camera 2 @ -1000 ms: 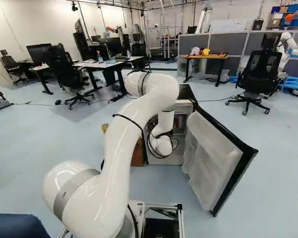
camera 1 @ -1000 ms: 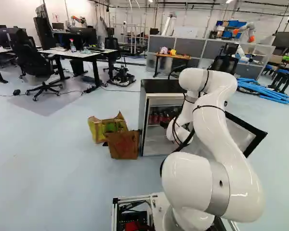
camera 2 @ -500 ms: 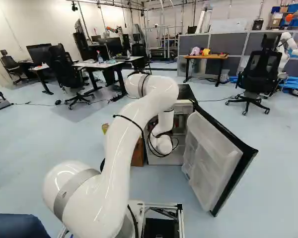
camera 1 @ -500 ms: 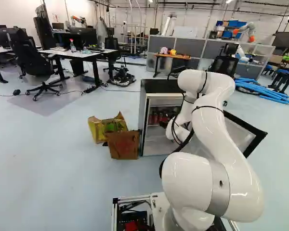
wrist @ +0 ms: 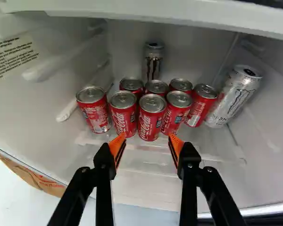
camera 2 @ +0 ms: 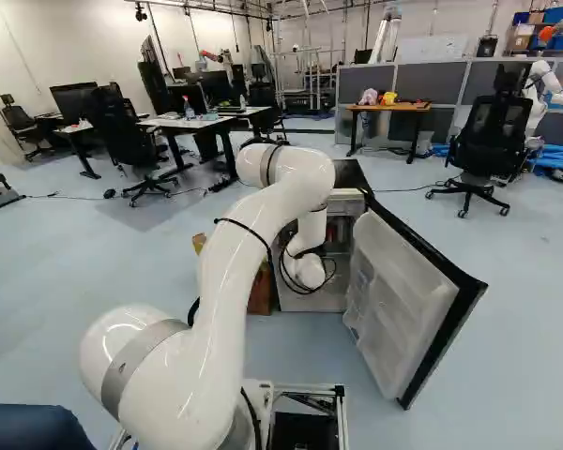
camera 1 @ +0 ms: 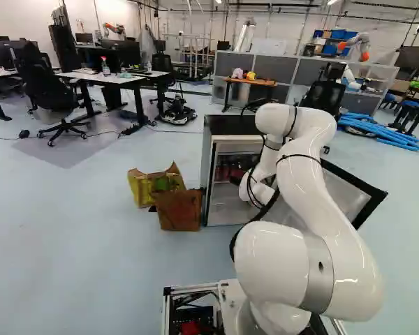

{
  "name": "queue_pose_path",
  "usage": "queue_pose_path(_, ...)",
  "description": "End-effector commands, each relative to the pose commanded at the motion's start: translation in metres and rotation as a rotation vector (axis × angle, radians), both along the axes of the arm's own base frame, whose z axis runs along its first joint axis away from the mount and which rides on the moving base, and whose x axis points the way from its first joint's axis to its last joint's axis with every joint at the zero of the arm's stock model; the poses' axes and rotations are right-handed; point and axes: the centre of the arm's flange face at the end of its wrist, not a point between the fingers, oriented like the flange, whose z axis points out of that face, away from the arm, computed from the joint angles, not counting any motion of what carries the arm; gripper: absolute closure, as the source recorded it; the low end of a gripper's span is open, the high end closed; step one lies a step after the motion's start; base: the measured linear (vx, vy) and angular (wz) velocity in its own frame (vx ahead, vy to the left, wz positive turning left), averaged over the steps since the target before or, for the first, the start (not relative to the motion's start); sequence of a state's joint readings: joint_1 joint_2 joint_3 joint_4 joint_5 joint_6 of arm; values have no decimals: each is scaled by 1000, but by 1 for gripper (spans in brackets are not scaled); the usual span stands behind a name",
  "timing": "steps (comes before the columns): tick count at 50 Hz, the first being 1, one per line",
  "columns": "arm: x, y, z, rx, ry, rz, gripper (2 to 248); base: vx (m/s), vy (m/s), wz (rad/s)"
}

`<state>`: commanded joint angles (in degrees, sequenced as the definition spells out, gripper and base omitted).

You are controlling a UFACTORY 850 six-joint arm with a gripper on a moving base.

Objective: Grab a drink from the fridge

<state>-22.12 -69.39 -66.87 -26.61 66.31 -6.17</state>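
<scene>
Facing the middle front can (wrist: pixel 151 123), the gripper (wrist: pixel 147 137) has its jaws spread and empty, probably leaving room to straddle it.

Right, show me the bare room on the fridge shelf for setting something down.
A bare strip of shelf runs along the near side of the red cans, just ahead of the open gripper. It's crowded beyond: red cans packed close, a silver can behind them, a pale can beside the end one.
</scene>
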Motion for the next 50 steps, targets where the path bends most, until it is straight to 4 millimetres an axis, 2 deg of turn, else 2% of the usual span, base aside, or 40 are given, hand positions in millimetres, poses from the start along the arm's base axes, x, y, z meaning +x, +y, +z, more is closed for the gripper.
queue_pose_path(50,44,-2,-13,-26,-65,24,104,0,0,0)
